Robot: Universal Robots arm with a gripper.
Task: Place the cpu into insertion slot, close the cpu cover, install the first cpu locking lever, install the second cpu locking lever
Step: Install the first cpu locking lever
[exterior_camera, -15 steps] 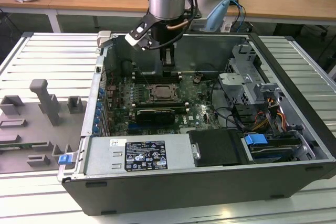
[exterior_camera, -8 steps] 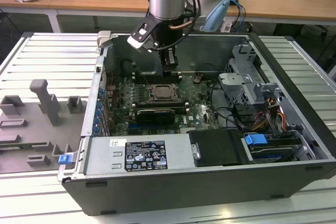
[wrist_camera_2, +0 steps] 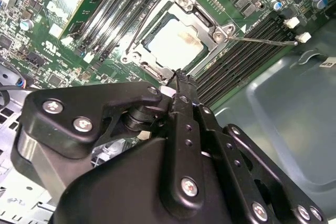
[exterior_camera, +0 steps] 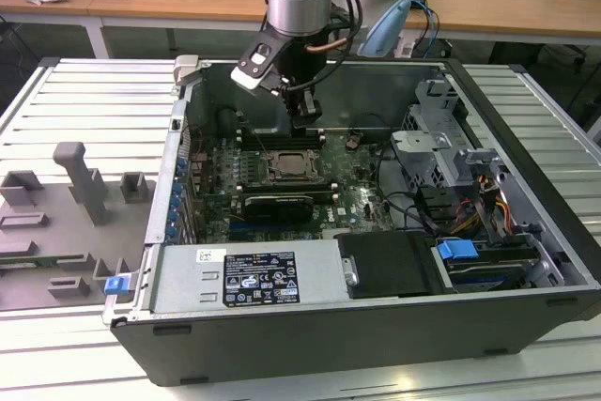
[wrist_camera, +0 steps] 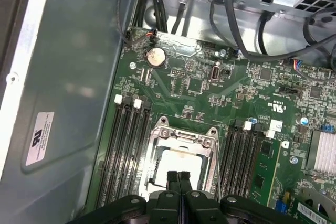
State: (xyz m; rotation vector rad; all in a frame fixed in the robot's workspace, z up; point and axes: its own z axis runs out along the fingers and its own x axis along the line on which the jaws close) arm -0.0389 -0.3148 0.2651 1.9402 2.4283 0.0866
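Jaws are hovering shut and empty over the cpu cover (wrist_camera: pixel 184 137). We are judging the lever (wrist_camera_2: pixel 262 39) wants a slow push.

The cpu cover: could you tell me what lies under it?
The pale cpu shows through the window of the cpu cover; its edges and anything beneath it are hidden.

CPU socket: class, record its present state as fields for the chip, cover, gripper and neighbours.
cpu: seated, pale face up
cover: lying flat, framing the cpu
gripper: shut, empty, above the cpu's edge
lever: thin rod sticking out sideways past a cover corner
memory slots: flank the cover on both sides
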